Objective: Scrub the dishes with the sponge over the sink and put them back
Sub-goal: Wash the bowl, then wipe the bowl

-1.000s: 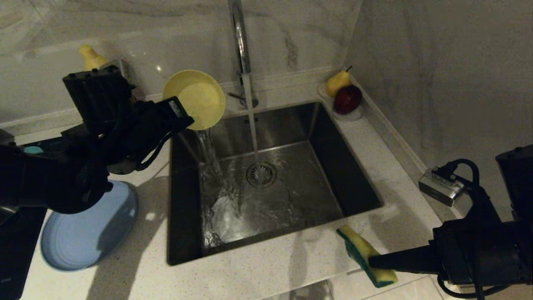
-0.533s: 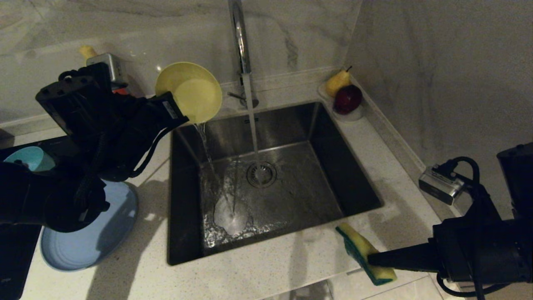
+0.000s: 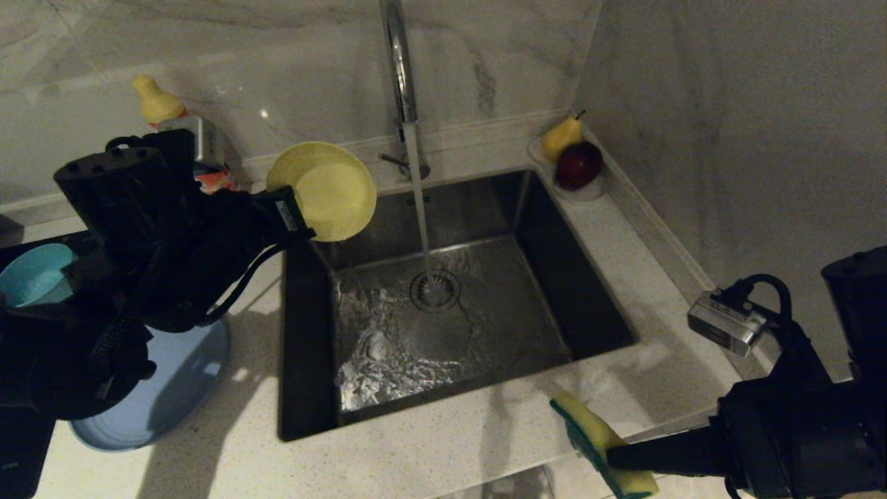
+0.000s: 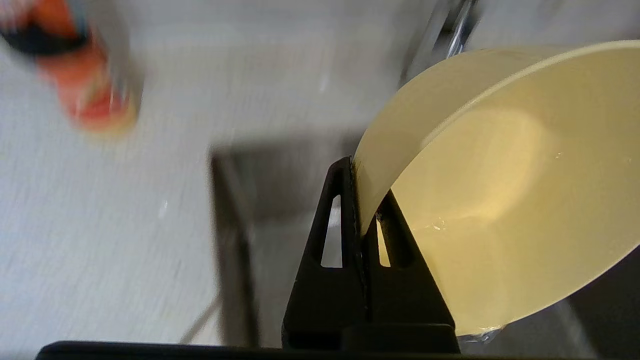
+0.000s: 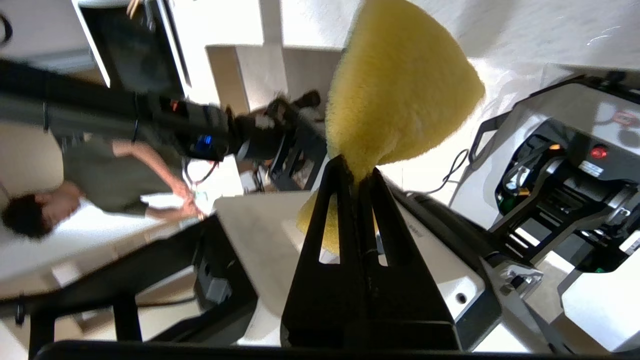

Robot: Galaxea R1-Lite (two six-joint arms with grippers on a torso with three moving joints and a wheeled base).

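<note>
My left gripper [image 3: 299, 220] is shut on the rim of the yellow bowl [image 3: 326, 188], which it holds tilted on its side above the back left corner of the sink [image 3: 596, 305]. The wrist view shows the bowl [image 4: 505, 200] pinched between the fingers [image 4: 340, 220], its inside wet. My right gripper [image 3: 613, 454] is shut on the sponge [image 3: 592, 436], yellow with a green layer, over the counter's front edge right of the sink; the sponge [image 5: 400, 85] is squeezed at the fingertips. The periwinkle plate [image 3: 173, 388] lies on the counter left of the sink. The teal bowl [image 3: 31, 274] sits far left.
Water runs from the chrome faucet [image 3: 398, 62] onto the drain strainer [image 3: 435, 290]. A clear dish with a pear [image 3: 560, 137] and a red fruit [image 3: 578, 165] stands at the sink's back right corner. A bottle [image 3: 158, 102] stands by the back wall. A black cooktop [image 3: 21, 423] lies far left.
The water poured from the yellow bowl has stopped. The left gripper has turned and shifted the bowl slightly down and right. The right gripper with the sponge has moved a little nearer.
</note>
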